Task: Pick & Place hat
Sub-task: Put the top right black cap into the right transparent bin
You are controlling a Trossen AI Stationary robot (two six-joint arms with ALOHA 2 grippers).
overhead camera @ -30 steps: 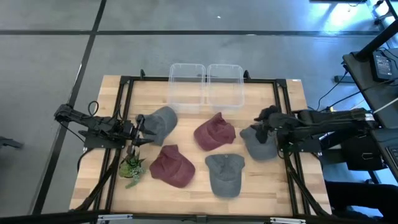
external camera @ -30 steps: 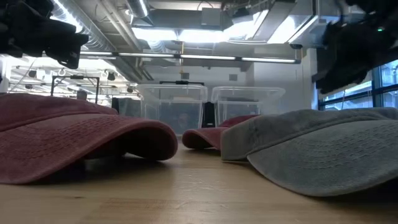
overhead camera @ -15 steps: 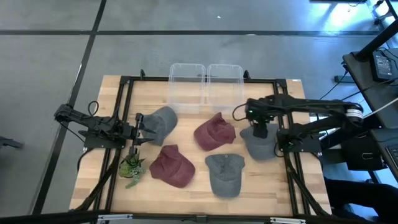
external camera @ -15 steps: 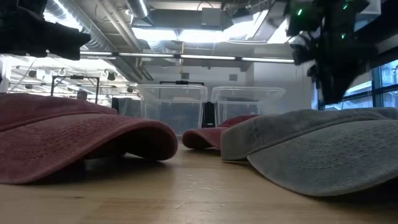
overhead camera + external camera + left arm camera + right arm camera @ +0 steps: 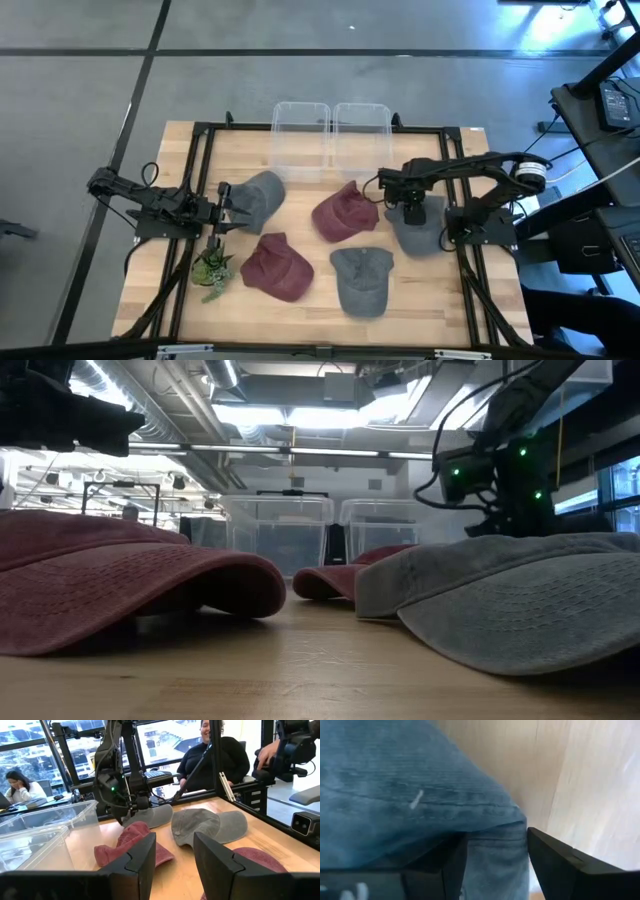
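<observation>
Five caps lie crown up on the wooden table. A grey cap (image 5: 418,232) sits near the right edge. My right gripper (image 5: 412,210) is right over it, pointing down and open, with a ridge of its blue-grey cloth (image 5: 495,862) between the fingers. Other caps: grey (image 5: 260,194) at the left, red (image 5: 345,214) in the middle, red (image 5: 277,267) and grey (image 5: 362,280) toward the near edge. My left gripper (image 5: 226,206) waits open beside the left grey cap, pointing to the table's right (image 5: 175,837). My right gripper comes at the right grey cap from above, at its far part (image 5: 408,222). Its fingers (image 5: 550,860) stand on either side of a raised band of cloth. Whether they touch it, I cannot tell. The cap lies flat on the table.
Two clear plastic bins (image 5: 300,140) (image 5: 362,138) stand side by side at the far edge. A small green plant (image 5: 212,268) lies near the left gripper. A black frame (image 5: 200,180) runs around the table. People sit beyond the table's right side (image 5: 215,755).
My right arm has turned its gripper to point down and come down onto the right grey cap. The caps have stayed where they were.
</observation>
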